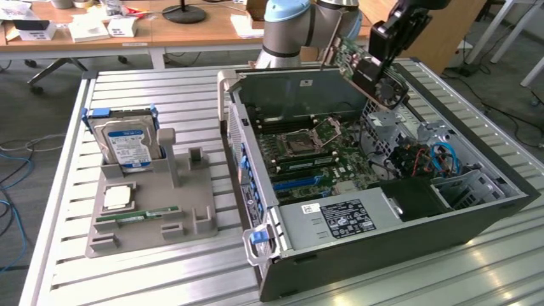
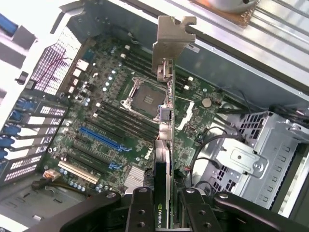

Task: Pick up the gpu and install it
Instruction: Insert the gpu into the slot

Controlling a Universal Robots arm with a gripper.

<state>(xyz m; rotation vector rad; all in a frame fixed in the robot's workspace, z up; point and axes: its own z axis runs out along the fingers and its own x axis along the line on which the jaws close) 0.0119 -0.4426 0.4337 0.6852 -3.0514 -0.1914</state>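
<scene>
Gripper (image 1: pixel 375 62) clamps the gpu (image 1: pixel 388 87), at the case's (image 1: pixel 383 255) one o'clock in the exterior view, seemingly clear of the motherboard (image 2: pixel 108 123).

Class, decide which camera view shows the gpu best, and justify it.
The exterior view: the gpu shows its broad face, tilted above the open case. The wrist view shows it edge-on.

Cannot read the white label (image 1: pixel 344 217) inside the computer case (image 1: pixel 399 248), nor the print on the hard drive (image 1: pixel 126 143) standing to the exterior view's left of the case. Cannot see the patch of the gpu (image 2: pixel 163 145) covered by the pincer's finger above the case. Cannot follow the arm (image 1: pixel 293 29) behind the case past the exterior view's edge.
</scene>
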